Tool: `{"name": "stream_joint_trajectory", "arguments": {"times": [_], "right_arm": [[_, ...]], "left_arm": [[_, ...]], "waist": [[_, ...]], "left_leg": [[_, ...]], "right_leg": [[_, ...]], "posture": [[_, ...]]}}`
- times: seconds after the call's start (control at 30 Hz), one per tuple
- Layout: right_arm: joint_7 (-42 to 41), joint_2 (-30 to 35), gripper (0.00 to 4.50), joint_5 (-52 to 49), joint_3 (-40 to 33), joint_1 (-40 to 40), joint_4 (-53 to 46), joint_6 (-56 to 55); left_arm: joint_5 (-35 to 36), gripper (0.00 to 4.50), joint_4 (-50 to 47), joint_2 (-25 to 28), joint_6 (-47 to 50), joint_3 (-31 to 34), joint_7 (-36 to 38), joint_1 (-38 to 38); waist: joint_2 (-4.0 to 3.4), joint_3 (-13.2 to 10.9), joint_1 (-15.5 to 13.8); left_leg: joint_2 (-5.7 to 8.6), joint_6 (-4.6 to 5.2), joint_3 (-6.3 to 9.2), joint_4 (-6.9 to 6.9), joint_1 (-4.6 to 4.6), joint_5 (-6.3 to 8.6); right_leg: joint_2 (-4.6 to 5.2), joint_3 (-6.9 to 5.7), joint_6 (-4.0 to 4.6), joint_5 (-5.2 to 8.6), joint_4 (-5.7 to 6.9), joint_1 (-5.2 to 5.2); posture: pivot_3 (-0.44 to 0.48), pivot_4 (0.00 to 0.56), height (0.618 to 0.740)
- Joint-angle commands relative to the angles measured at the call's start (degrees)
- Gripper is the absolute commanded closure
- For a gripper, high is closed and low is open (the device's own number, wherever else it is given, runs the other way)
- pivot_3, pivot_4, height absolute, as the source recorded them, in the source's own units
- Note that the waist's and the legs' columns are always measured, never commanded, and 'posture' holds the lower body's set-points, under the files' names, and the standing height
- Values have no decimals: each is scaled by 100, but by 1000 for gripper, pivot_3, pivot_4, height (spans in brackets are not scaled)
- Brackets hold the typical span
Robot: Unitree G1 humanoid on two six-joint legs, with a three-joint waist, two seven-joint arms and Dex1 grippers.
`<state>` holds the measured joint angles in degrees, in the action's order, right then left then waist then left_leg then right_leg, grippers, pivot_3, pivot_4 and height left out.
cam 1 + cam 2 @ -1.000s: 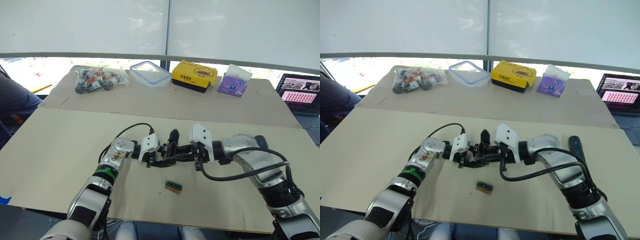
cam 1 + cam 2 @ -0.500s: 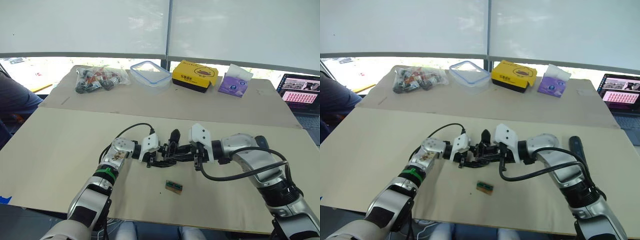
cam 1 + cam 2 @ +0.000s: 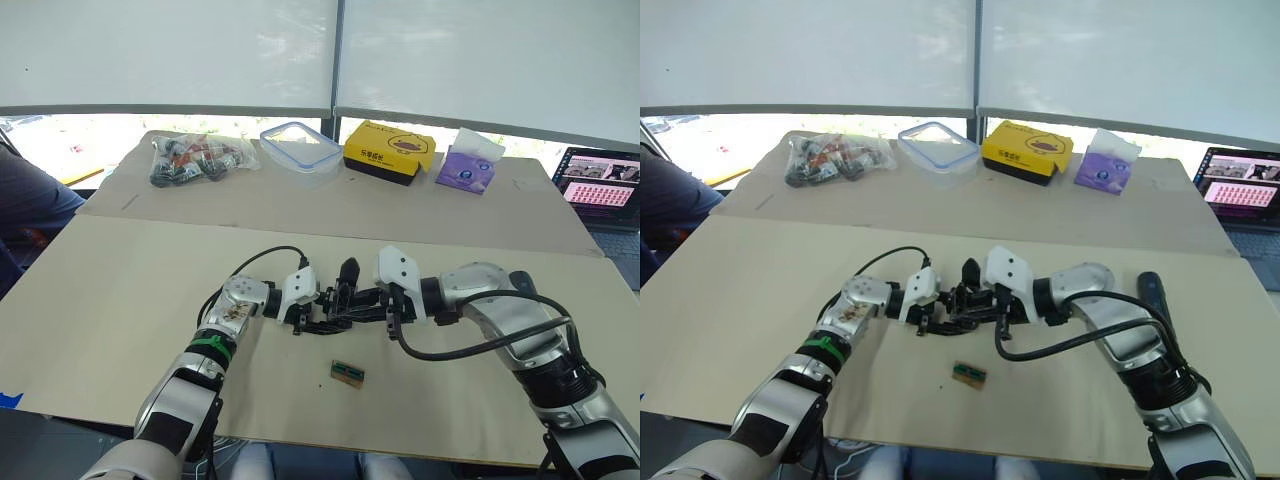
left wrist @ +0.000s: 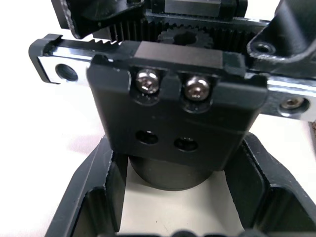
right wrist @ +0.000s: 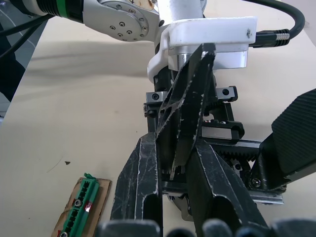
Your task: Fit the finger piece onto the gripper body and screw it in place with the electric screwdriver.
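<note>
Left and right eye views: head-mounted stereo pair, facing forward and down across the table; both take in the gripper body at centre, with the green-brown block just nearer the camera than it. Left wrist view: very close, facing the gripper body's screwed face and toothed rack. Right wrist view: close, facing along the arm's own fingers toward the same gripper body from the opposite side; it shares the block with the head views.

Yellow box: I see dark print on its lid — too small to read.
Elsewhere: I read nothing.
</note>
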<state>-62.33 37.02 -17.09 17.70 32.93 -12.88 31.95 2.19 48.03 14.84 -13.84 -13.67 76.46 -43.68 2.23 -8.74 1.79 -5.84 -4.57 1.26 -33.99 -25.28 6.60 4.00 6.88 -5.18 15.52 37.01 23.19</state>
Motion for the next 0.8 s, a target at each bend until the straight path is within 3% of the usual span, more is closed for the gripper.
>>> {"name": "stream_joint_trajectory", "arguments": {"times": [0.03, 0.37, 0.4, 0.67, 0.7, 0.8], "right_arm": [[12, 46, 4174, 162, 170, -7, 46, 179], [-19, -5, 4174, -215, -197, 29, -227, 357], [4, -30, 3132, -220, -232, 34, -227, 288], [11, -259, 358, -455, -661, 21, -275, -313], [22, -293, 46, -451, -718, -7, -271, -448], [-27, -371, 46, -651, -1006, -195, -340, -827]], "left_arm": [[-143, 2233, -14, -6, 21, -159, 54, 71], [-145, 2233, -7, 14, 17, -147, 39, 71], [-146, 2233, -7, 15, 16, -145, 36, 72], [-138, 2233, -21, 34, 23, -124, 2, 116], [-137, 2233, -17, 33, 21, -119, -12, 122], [-111, 2233, -15, 20, 24, -77, -76, 139]], "waist": [[0, 0, -1], [0, 0, -4], [1, -1, -6], [1, -2, -11], [1, -2, -11], [1, -3, -13]], "left_leg": [[0, 0, 0, 0, 0, 0], [0, 0, 0, 1, 0, 0], [0, 0, 0, 1, -1, 0], [0, 0, -1, 5, -2, 0], [0, 0, -1, 5, -2, 0], [0, 0, 0, 7, -2, 0]], "right_leg": [[0, 0, 0, 0, 0, 0], [1, 0, 15, 9, 0, 1], [1, 0, 15, 9, -1, 1], [0, 0, 13, 8, -1, 5], [0, 0, 11, 7, -1, 4], [0, -1, 5, 3, -2, 5]], "posture": [[0, 150, 740], [0, 150, 740], [0, 150, 740], [0, 150, 740], [0, 150, 740], [0, 150, 740]]}}
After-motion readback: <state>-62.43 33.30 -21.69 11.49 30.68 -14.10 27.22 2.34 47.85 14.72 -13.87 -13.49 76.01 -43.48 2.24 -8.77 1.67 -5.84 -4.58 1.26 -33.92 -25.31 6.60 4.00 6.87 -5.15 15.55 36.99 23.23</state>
